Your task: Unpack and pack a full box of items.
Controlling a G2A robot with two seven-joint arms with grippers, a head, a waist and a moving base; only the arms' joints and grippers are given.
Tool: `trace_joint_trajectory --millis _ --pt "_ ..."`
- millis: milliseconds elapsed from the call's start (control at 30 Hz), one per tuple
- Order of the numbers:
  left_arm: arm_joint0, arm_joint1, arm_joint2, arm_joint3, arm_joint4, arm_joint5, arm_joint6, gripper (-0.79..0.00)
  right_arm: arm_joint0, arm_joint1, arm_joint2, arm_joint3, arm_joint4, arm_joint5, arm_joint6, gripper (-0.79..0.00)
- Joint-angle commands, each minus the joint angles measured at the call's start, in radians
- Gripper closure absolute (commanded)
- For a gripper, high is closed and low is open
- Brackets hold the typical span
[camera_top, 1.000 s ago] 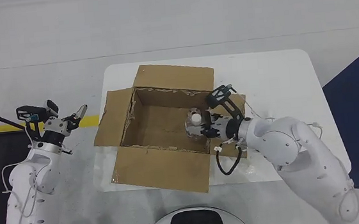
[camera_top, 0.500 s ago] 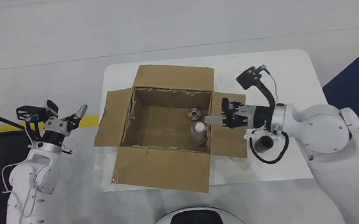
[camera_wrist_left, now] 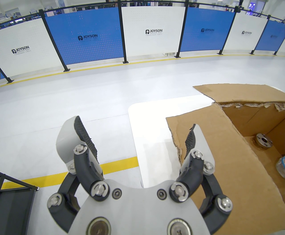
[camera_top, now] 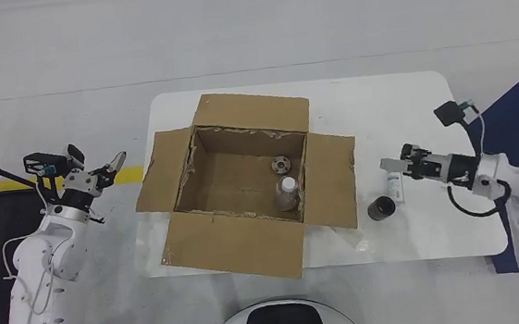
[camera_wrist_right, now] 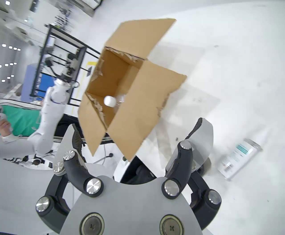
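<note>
Right gripper [camera_top: 391, 162] withdrawn from box [camera_top: 239, 243], open, empty, near lying tube [camera_top: 393, 186]; left gripper [camera_wrist_left: 135, 122] open, empty.

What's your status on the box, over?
Left end effector open, off the table. Right end effector open, empty, beside the lying tube. Box holds a bottle and metal flange. Nothing blocking.

One box [camera_top: 239, 243], one flange [camera_top: 281, 164], one bottle [camera_top: 287, 192], one tube [camera_top: 393, 186], one black cup [camera_top: 381, 208]
</note>
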Motion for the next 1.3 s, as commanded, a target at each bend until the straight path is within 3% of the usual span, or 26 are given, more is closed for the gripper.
trace_joint_trajectory --millis 0,100,200,367,400,433,467,600,1033,1100,1233,1267 --pt "0.0 0.0 0.0 0.0 0.0 0.0 0.0 -0.785 0.001 0.002 -0.027 0.021 -0.074 0.002 -0.014 -0.708" --pt "0.0 0.0 0.0 0.0 0.0 0.0 0.0 -0.785 0.013 0.006 -0.062 0.052 -0.201 0.052 -0.04 -0.662" --pt "0.0 0.0 0.0 0.0 0.0 0.0 0.0 -0.785 0.03 0.009 -0.118 0.078 -0.349 0.123 -0.065 -0.493" --pt "0.0 0.0 0.0 0.0 0.0 0.0 0.0 -0.785 0.062 0.008 -0.213 0.109 -0.595 0.236 -0.145 -0.474" --pt "0.0 0.0 0.0 0.0 0.0 0.0 0.0 -0.785 0.065 0.008 -0.231 0.113 -0.643 0.258 -0.156 -0.533" --pt "0.0 0.0 0.0 0.0 0.0 0.0 0.0 -0.785 0.068 0.008 -0.247 0.114 -0.689 0.282 -0.168 -0.536" --pt "0.0 0.0 0.0 0.0 0.0 0.0 0.0 -0.785 0.071 0.007 -0.262 0.115 -0.713 0.3 -0.174 -0.493" --pt "0.0 0.0 0.0 0.0 0.0 0.0 0.0 -0.785 0.077 0.006 -0.299 0.122 -0.795 0.337 -0.168 -0.416" --pt "0.0 0.0 0.0 0.0 0.0 0.0 0.0 -0.785 0.202 -0.01 -0.453 0.292 -0.927 0.385 -0.075 -0.363" --pt "0.0 0.0 0.0 0.0 0.0 0.0 0.0 -0.785 0.237 -0.016 -0.487 0.333 -0.949 0.4 -0.062 -0.32" --pt "0.0 0.0 0.0 0.0 0.0 0.0 0.0 -0.785 0.269 -0.021 -0.49 0.355 -0.926 0.392 -0.068 0.0" --pt "0.0 0.0 0.0 0.0 0.0 0.0 0.0 -0.785 0.268 -0.02 -0.48 0.352 -0.918 0.389 -0.074 0.0"
